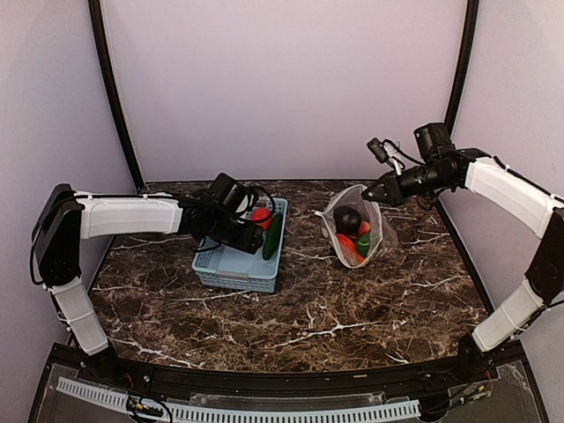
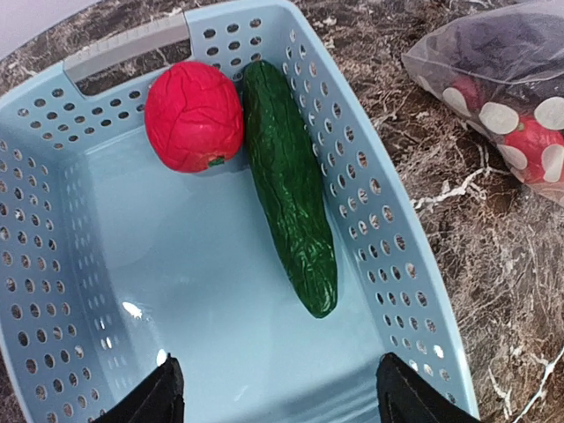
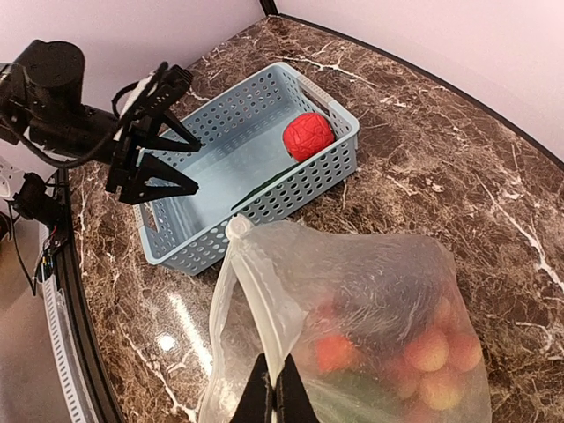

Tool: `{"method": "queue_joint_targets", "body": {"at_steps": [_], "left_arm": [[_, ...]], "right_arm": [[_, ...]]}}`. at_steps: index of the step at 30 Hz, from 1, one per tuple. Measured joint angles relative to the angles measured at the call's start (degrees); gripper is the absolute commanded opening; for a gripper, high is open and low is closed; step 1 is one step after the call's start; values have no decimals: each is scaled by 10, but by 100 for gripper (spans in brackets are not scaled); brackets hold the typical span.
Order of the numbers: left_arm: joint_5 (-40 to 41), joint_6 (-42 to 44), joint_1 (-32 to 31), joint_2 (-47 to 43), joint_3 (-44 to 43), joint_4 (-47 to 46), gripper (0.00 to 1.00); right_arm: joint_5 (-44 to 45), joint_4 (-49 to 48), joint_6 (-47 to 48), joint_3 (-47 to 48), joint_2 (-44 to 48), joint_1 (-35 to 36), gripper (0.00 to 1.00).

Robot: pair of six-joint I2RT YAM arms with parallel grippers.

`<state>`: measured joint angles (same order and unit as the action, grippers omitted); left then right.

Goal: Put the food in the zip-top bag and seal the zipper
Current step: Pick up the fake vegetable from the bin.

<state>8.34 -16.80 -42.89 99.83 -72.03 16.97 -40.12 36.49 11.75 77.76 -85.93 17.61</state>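
Note:
The clear dotted zip-top bag (image 1: 357,225) sits right of centre, its mouth held up, with eggplant, red, orange and green pieces inside; it also shows in the right wrist view (image 3: 370,317). My right gripper (image 3: 276,395) is shut on the bag's whitish zipper strip (image 3: 264,291), slider (image 3: 236,227) at the strip's far end. My left gripper (image 2: 278,388) is open, hovering inside the light-blue basket (image 2: 53,291). In the basket lie a green cucumber (image 2: 289,181) along the right wall and a red round piece (image 2: 194,115) at the far end.
The basket (image 1: 240,260) stands left of centre on the dark marble table. A strip of bare tabletop separates basket and bag. A black frame runs behind and at the sides. The table's near edge has a black rail.

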Motion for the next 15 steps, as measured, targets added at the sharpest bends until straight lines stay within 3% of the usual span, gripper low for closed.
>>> {"method": "queue_joint_targets", "body": {"at_steps": [15], "left_arm": [[-76, -12, 21, 131, -77, 3, 66]], "right_arm": [[-13, -20, 0, -24, 3, 0, 0]]}}
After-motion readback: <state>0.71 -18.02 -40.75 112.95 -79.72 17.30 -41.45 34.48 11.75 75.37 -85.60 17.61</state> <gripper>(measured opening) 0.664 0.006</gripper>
